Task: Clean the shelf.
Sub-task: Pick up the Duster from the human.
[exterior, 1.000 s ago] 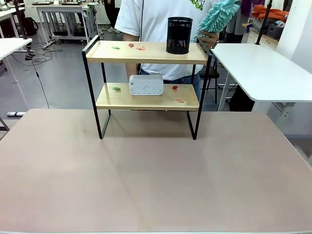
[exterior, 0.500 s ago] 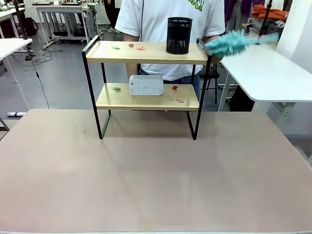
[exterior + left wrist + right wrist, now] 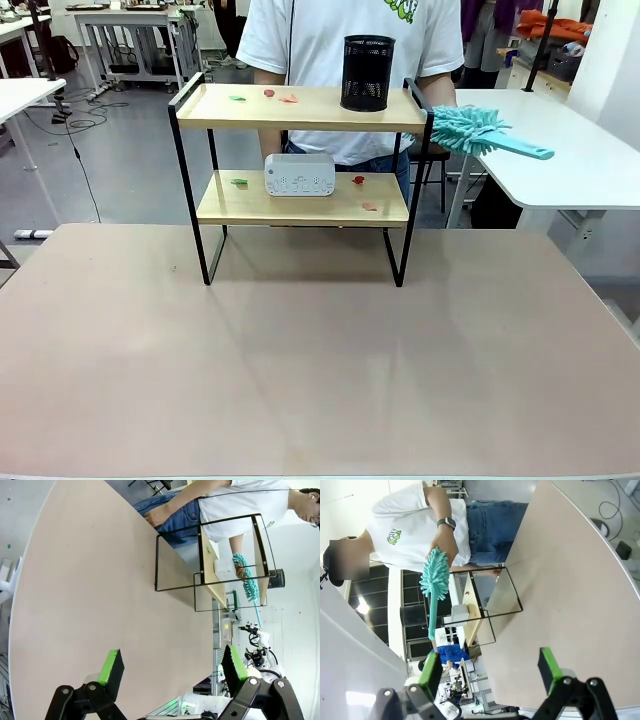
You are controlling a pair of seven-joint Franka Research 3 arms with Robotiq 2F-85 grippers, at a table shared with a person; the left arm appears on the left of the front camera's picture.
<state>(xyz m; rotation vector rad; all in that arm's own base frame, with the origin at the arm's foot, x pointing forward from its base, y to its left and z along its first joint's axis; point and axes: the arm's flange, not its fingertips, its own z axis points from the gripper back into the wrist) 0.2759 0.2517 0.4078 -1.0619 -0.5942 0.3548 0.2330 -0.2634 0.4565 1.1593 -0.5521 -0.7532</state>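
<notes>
- At the far middle of the table (image 3: 300, 360) the shelf (image 3: 300, 208) is found, with small coloured scraps (image 3: 288, 98) seen on both boards.
- A blue-green duster (image 3: 470, 130) is held by the person just beside the top board's right end (fluffy part nearest the frame).
- The left gripper (image 3: 172, 662) and right gripper (image 3: 490, 670) are held wide open, with nothing in them.
- The scraps are best swept off gently, with the black cup (image 3: 367, 72) and white box (image 3: 299, 175) gone around so nothing is knocked over.

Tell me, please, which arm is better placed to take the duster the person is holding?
Probably right: the person holds the teal duster beyond the shelf's right end, handle pointing right.
</notes>
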